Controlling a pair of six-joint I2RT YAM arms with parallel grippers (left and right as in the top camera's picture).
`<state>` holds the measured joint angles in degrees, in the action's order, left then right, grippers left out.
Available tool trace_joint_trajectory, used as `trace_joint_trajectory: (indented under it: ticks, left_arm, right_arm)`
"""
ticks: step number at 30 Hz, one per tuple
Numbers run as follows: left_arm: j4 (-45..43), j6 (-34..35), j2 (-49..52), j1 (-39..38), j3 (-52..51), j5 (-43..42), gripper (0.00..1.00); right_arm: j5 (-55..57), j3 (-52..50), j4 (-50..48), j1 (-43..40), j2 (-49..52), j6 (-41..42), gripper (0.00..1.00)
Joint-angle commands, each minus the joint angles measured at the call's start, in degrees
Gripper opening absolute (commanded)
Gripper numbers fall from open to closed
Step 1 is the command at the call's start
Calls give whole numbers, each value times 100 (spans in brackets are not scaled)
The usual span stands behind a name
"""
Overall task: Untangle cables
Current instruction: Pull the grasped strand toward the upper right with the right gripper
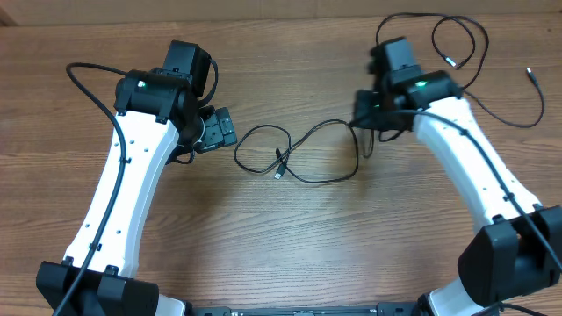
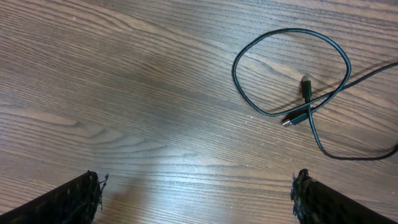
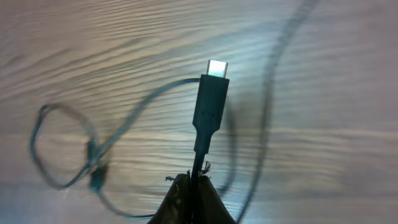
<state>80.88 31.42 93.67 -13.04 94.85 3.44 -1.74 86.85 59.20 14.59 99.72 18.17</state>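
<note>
left gripper (image 1: 219,132): jaws wide apart and holding nothing. On my left wrist feed the two fingers (image 2: 71,200) sit at the bottom corners with bare wood between them.

right gripper (image 1: 360,123): pinched together on another cable, not the middle one, just behind one plug. In the wrist view the fingertips (image 3: 186,199) meet around the cord.

plug (image 3: 210,106): black, with a small metal tip. It stands straight up out of the right gripper, off the table.

middle cable (image 1: 279,162): thin black cord lying between the two arms on the table (image 1: 281,254). From below the right gripper it runs left, curls into a loop just beside the left gripper and crosses over itself. Another stretch sags low and swings back toward the right.

loop crossing: the left wrist cam shows it best. Two small plug ends (image 2: 306,87) lie right where the strands cross, one inside the loop and one on the crossing.

second cable (image 1: 452,61): up in the far right corner behind the right arm, loosely looped, with one metal-tipped end near the loop and another further right.

do the two cables touch: can't tell, the right arm covers the spot.

background of right wrist cam: blurry, I only make out the loop as a smear on the left.
</note>
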Motion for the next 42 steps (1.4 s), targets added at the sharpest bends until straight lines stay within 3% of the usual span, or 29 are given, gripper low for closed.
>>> trace_joint_trajectory:
  ticks: [1, 8, 15, 26, 38, 39, 42]
  left_arm:
    - [-15, 57, 61, 26, -26, -31, 100]
    - [-35, 57, 61, 26, -26, -31, 100]
    - [-109, 59, 61, 26, -26, -50, 100]
    - [-103, 55, 61, 22, -26, -50, 100]
    - [-92, 55, 61, 22, -26, -50, 100]
    - [-81, 55, 61, 22, -26, -50, 99]
    - [-79, 55, 61, 26, -26, -50, 100]
  right_arm:
    - [-2, 94, 260, -660, -136, 463, 4]
    - [234, 87, 678, -1818, -136, 457, 4]
    - [234, 76, 369, -2579, -129, 452, 4]
    - [1001, -476, -850, -2721, 50, 431, 4]
    - [1672, -553, -1716, -2721, 999, 439, 4]
    - [1672, -553, -1764, -2721, 1064, 437, 5]
    - [1644, -553, -1823, -2721, 1167, 437, 42]
